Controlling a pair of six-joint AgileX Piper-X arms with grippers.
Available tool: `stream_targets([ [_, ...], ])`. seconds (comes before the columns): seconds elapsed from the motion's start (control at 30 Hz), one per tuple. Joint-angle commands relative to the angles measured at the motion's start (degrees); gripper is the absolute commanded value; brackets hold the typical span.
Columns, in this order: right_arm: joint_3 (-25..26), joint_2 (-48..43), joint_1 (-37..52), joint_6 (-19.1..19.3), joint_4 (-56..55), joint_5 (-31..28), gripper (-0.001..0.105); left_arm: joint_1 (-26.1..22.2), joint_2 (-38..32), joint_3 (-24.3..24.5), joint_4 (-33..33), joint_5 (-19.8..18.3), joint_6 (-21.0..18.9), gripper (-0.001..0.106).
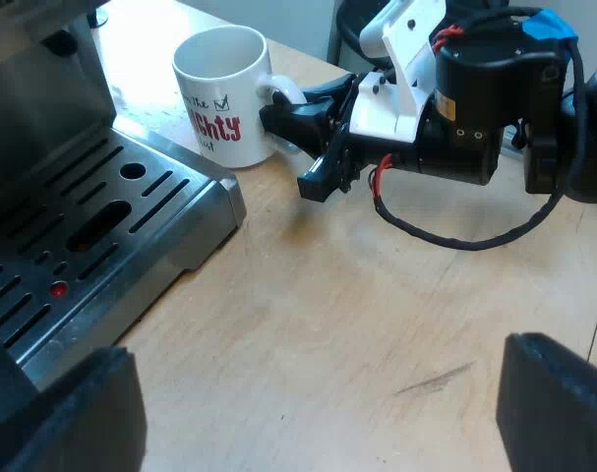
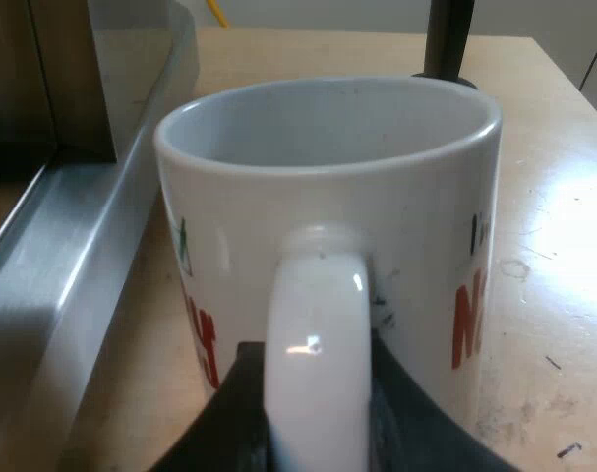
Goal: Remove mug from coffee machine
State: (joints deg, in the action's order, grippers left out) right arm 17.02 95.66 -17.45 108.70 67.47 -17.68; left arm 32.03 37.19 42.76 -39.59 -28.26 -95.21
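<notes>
A white mug (image 1: 219, 93) with red lettering stands upright on the wooden table, just beside the corner of the espresso machine's drip tray (image 1: 170, 221). My right gripper (image 1: 300, 133) is at the mug's handle. In the right wrist view its black fingers (image 2: 234, 393) press against both sides of the white handle (image 2: 316, 334), so it is shut on the mug (image 2: 328, 187). The mug is empty inside. My left gripper (image 1: 318, 413) hangs open over bare table, well apart from the mug, with nothing between its fingers.
The machine's slotted metal drip tray and body (image 1: 42, 118) stand close to the mug; the tray's steel edge (image 2: 72, 265) runs along the mug's side. Wooden tabletop (image 1: 357, 315) stretches between the two grippers. A dark post (image 2: 446, 39) stands beyond the mug.
</notes>
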Motion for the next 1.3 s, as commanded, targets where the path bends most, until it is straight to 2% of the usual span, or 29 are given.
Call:
stream_targets([
  [0.03,0.48,-0.06,0.14,0.45,2.68,-0.37,0.0,0.27,0.04,0.46,0.38,0.63,0.57,0.087],
  [0.1,0.48,-0.03,0.14,0.45,2.02,-0.37,0.0,0.27,0.04,0.46,0.38,0.63,0.57,0.087],
  [0.13,0.48,-0.03,0.14,0.45,1.58,-0.37,0.004,0.27,0.04,0.46,0.38,0.63,0.57,0.087],
  [0.2,0.48,-0.03,0.14,0.33,1.16,-0.37,0.016,0.27,0.14,0.46,0.38,0.63,0.57,0.087],
  [0.27,0.48,-0.03,0.14,-1.22,1.17,-0.37,0.034,0.27,0.17,0.16,0.57,0.63,0.57,0.087],
  [0.37,0.48,-0.03,0.14,-3.2,0.27,-0.37,0.053,0.27,0.31,-0.87,0.99,0.63,0.57,0.087],
  [0.43,0.48,-0.03,0.14,-3.83,-0.71,-0.37,0.057,0.27,0.44,-1.55,0.97,0.63,0.57,0.087],
  [0.5,0.48,-0.03,0.14,-4.0,-1.85,-0.37,0.058,0.27,0.5,-1.9,0.97,0.74,0.57,0.087],
  [0.63,0.24,-0.13,0.14,-5.02,-3.14,-0.37,0.058,0.27,0.5,-1.96,1.64,4.79,0.57,0.087],
  [0.8,-0.72,-0.63,0.02,-6.11,-3.39,-0.37,0.058,0.27,0.5,-1.96,4.46,5.88,0.77,0.087],
  [0.93,-1.88,-1.75,-0.07,-6.11,-3.52,-0.25,0.058,-0.07,0.72,-1.96,5.24,9.93,0.77,0.087],
  [1.3,-2.57,-1.78,-0.07,-5.03,-4.94,-0.56,0.058,-1.96,4.94,-1.96,5.24,10.07,0.77,0.087],
])
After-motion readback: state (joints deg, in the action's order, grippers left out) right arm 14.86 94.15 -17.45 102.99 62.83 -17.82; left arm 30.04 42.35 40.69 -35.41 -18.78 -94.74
